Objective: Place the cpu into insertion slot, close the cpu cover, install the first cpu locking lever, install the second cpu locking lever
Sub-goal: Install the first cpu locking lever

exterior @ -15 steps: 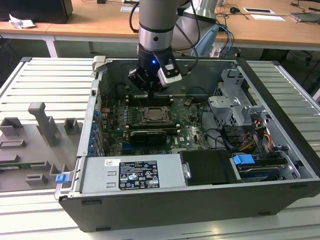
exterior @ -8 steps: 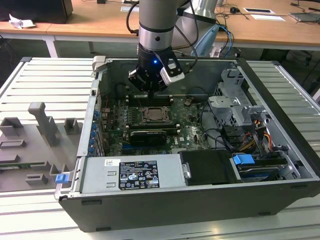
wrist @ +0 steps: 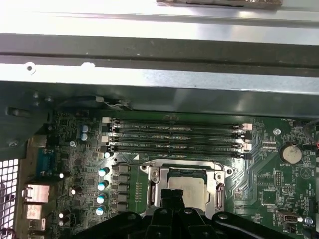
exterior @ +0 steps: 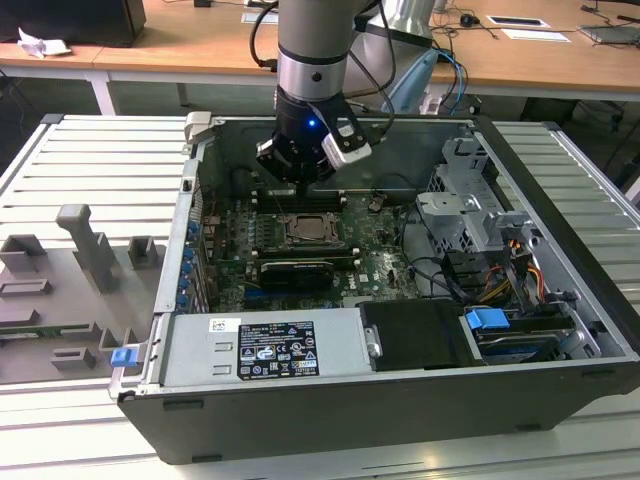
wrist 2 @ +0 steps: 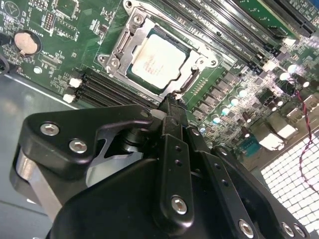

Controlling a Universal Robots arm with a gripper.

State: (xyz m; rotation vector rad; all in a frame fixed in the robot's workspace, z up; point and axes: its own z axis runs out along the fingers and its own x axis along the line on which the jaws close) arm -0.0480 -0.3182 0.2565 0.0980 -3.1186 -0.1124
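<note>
One cpu (wrist 2: 158, 59) sits in the one insertion slot (exterior: 287, 240). One cpu cover (wrist 2: 119, 45) lies flat around it. Four memory slots (wrist: 174, 139) run just beside the slot. Jaws clenched on nothing, tips at the slot's edge, just beside the cpu; contact cannot be told.

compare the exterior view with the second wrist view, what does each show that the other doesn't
Exterior view: the whole computer case, its labelled metal box, the arm above and wooden desks behind.
Second wrist view: a close look at the coin battery and the cpu cover lying flat around the chip.
Both: the cpu seated on the green board, the gripper near its edge.
</note>
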